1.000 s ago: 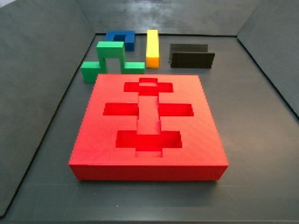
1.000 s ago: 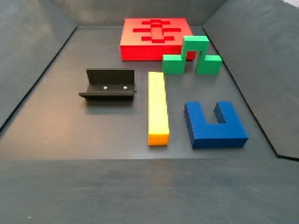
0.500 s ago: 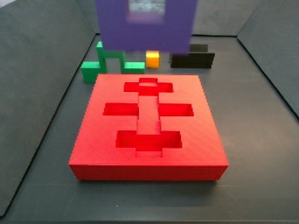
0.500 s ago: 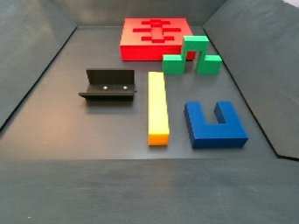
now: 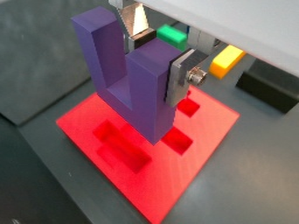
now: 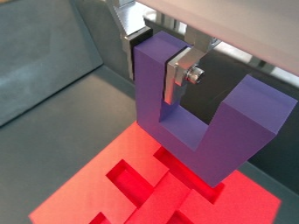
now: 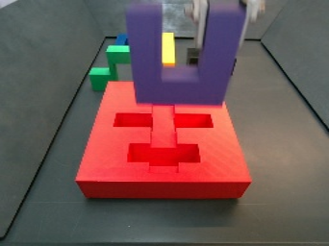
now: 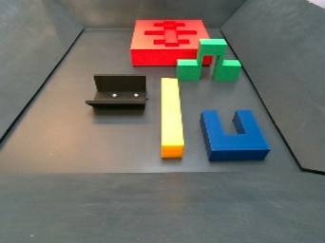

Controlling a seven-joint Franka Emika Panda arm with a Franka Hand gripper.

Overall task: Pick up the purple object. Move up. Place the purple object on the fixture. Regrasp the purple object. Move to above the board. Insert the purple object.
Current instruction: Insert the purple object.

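Lowered purple object (image 7: 188, 58), prong clamped in gripper (image 6: 176, 74), above board (image 7: 164, 144)

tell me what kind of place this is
Probably a robot test cell for insertion tasks, not a home or shop. A bare dark walled bin holds only plain colored blocks, a red board with cut recesses and a black fixture. The gripper holds the purple object above the board.

No readable text, label, brand, number or sign is showing on anything in these views.
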